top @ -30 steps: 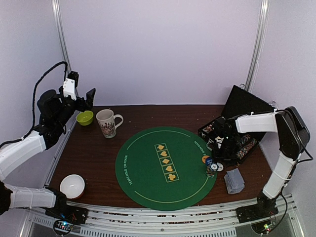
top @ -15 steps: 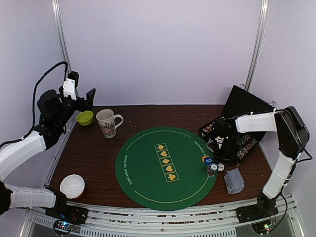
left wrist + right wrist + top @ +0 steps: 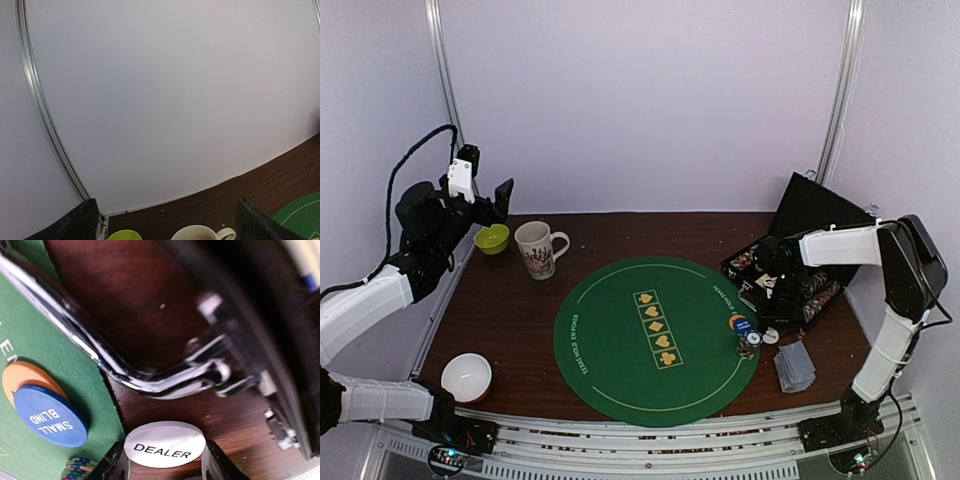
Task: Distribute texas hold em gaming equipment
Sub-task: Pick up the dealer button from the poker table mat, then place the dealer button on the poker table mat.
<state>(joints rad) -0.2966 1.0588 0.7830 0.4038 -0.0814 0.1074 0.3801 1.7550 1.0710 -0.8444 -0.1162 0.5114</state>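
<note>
White dealer disc [image 3: 165, 444], pinched by right tool [image 3: 165, 462]

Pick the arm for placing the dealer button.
Right. The right gripper has its jaws apparently pinching the DEALER button; the left gripper hangs open far off by the green bowl.
</note>
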